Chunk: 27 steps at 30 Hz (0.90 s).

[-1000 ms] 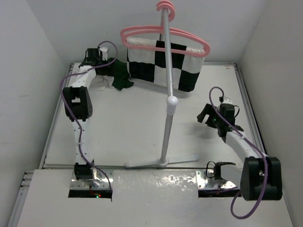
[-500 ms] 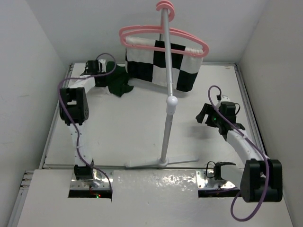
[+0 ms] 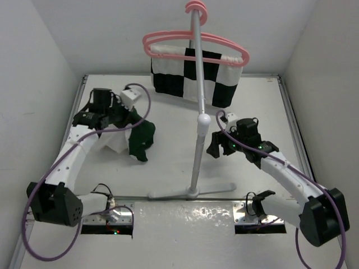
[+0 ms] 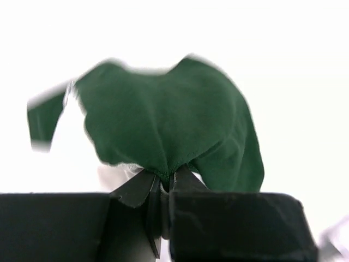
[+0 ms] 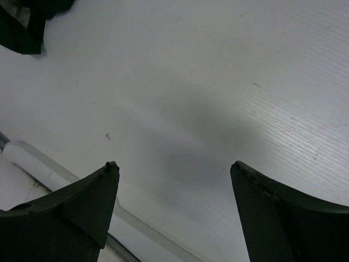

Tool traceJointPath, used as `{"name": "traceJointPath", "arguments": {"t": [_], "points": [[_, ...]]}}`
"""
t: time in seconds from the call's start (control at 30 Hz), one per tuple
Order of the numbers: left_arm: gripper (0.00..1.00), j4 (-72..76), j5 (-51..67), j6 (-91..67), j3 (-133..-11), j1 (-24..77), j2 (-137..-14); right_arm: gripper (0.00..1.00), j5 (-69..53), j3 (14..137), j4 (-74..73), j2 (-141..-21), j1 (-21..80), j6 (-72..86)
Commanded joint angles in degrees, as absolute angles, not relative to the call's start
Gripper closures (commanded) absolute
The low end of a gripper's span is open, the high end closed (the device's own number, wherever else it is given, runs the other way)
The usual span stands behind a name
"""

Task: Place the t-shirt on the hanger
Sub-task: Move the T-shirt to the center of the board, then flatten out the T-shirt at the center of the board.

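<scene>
The t-shirt [image 3: 139,136] hangs bunched, dark green with a white part to its left, over the table's left middle. My left gripper [image 3: 127,120] is shut on it. In the left wrist view the fingers [image 4: 139,188] pinch a fold of the green t-shirt [image 4: 163,125] at the left gripper [image 4: 166,179]. The pink hanger [image 3: 168,35] hangs on the stand's top hook beside its twin. My right gripper [image 3: 215,148] stands open and empty just right of the pole. In the right wrist view the right gripper [image 5: 174,166] is over bare table, with a corner of the t-shirt [image 5: 22,27] at top left.
A white stand with its pole [image 3: 197,151] rises mid-table, its base bar [image 3: 190,193] near the front edge. A black-and-white checkered cloth [image 3: 196,78] drapes from the twin hanger at the back. White walls close in left, right and behind.
My left gripper shut on the t-shirt at the back left corner, then carried it forward toward the table's middle. My right arm moved left toward the pole.
</scene>
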State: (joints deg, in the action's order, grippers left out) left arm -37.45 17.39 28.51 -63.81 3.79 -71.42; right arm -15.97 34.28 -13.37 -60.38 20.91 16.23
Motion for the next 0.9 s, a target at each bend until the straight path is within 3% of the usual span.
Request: {"name": "traceJointPath", "arguments": {"t": [0.0,0.03,0.07,0.1,0.13,0.17,0.27,0.4,0.5,0.63,0.87], "points": [[1.00,-39.39,22.50,31.30,-66.79,12.20,-69.69,0.19,-20.39,37.17,-10.64,-64.75,23.80,14.59],[1.00,-38.85,23.28,28.85,-67.93,14.39,-70.22,0.19,-20.30,38.22,-10.72,-66.25,24.69,13.98],[0.87,-38.33,25.81,28.13,-70.29,14.94,-71.09,0.19,-20.30,40.76,-10.64,-67.75,25.31,13.37],[0.69,-37.19,26.80,26.91,-71.27,15.20,-73.02,0.18,-21.61,41.91,-10.20,-70.72,26.01,13.53],[0.39,-36.66,27.33,26.20,-72.76,15.29,-74.17,0.17,-22.49,43.75,-8.46,-72.23,26.28,14.14],[0.31,-36.22,27.16,25.84,-73.47,15.38,-75.31,0.17,-23.20,44.64,-7.65,-73.64,26.37,14.50],[0.28,-39.62,24.28,26.19,-76.72,14.94,-79.88,0.16,-23.38,48.42,-6.68,-78.83,27.07,15.29],[0.29,-40.87,24.79,30.75,-74.19,6.45,-79.80,0.16,-23.03,50.71,-5.10,-84.19,28.12,16.96],[0.36,-43.76,21.99,36.79,-68.15,1.68,-81.03,0.15,-23.03,53.69,-6.93,-88.67,28.91,16.35],[0.32,-39.83,13.19,40.69,-56.71,1.67,-79.90,0.15,-17.33,58.70,-9.75,-94.30,29.44,13.89],[0.30,-45.61,25.65,45.51,-54.76,2.02,-83.32,0.14,-19.60,63.28,-6.59,-103.78,29.36,14.24]]}}
